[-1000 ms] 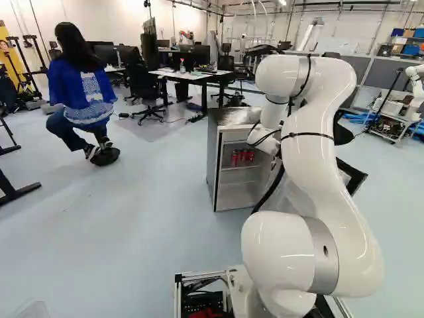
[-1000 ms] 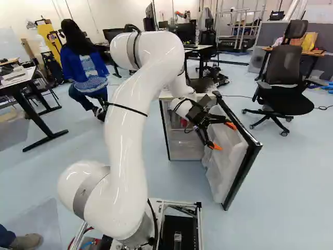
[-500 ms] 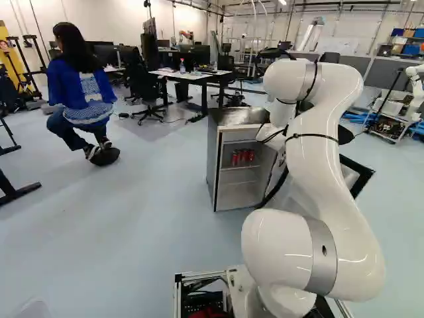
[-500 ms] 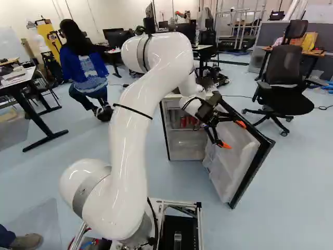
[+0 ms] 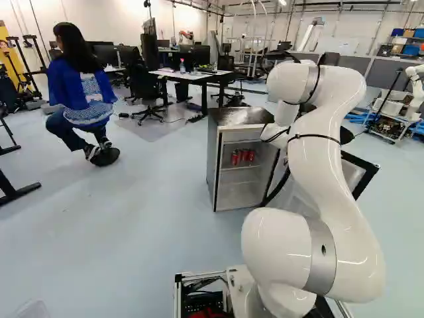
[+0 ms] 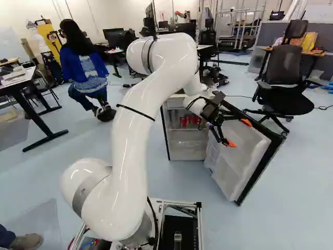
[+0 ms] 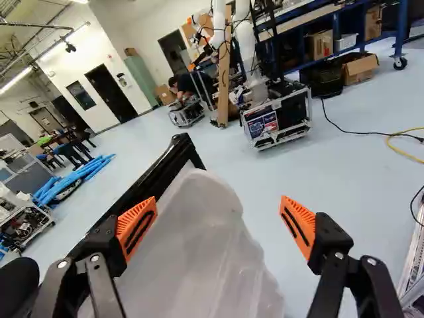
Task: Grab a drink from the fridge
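Note:
In the right base view my gripper [image 6: 239,133] is at the inner side of the fridge door [image 6: 233,165], which stands wide open. Seen from the wrist, the gripper [image 7: 219,218] has its fingers far apart, nothing held. One finger overlaps the door's dark edge and the pale door lining [image 7: 199,248] spreads below and between the fingers; whether they touch it I cannot tell. Several red cans [image 5: 242,157] stand together on an upper shelf of the fridge [image 5: 240,189], left of the arm in the left base view.
A black office chair [image 6: 283,86] stands beyond the door. Behind the fridge is a white table [image 5: 192,76]. A person sits left of the fridge, some way off. Another robot [image 7: 248,66] on a wheeled base stands past the door, near blue shelving [image 7: 331,36].
The fridge door has swung wider, away from the cabinet, and my arm and gripper have moved the same way, to the right in the base views. More of the cans shows. The base stays still.

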Robot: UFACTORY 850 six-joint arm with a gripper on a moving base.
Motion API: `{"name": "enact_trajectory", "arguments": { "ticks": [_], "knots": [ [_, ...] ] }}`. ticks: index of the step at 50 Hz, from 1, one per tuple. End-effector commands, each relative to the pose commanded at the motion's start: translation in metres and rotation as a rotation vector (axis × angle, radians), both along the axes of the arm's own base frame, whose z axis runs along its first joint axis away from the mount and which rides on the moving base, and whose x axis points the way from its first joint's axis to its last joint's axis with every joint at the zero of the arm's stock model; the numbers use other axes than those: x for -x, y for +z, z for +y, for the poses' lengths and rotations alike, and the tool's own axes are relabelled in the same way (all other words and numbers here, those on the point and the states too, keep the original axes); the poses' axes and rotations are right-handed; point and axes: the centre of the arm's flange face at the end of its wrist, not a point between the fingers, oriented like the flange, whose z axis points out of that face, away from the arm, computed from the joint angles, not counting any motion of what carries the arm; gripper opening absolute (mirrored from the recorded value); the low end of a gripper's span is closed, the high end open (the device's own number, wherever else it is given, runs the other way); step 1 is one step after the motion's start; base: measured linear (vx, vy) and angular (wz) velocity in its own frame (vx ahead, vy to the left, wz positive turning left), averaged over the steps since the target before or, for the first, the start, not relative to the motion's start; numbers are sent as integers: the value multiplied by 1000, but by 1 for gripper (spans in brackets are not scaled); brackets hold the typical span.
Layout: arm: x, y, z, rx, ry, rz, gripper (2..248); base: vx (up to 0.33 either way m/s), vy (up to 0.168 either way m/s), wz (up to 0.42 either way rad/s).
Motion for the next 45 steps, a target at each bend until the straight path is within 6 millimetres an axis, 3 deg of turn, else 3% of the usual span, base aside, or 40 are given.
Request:
{"name": "enact_trajectory", "arguments": {
  "ticks": [45],
  "knots": [
    [54,5,55,43,435,213,247,0,0,0]
  ]
}}
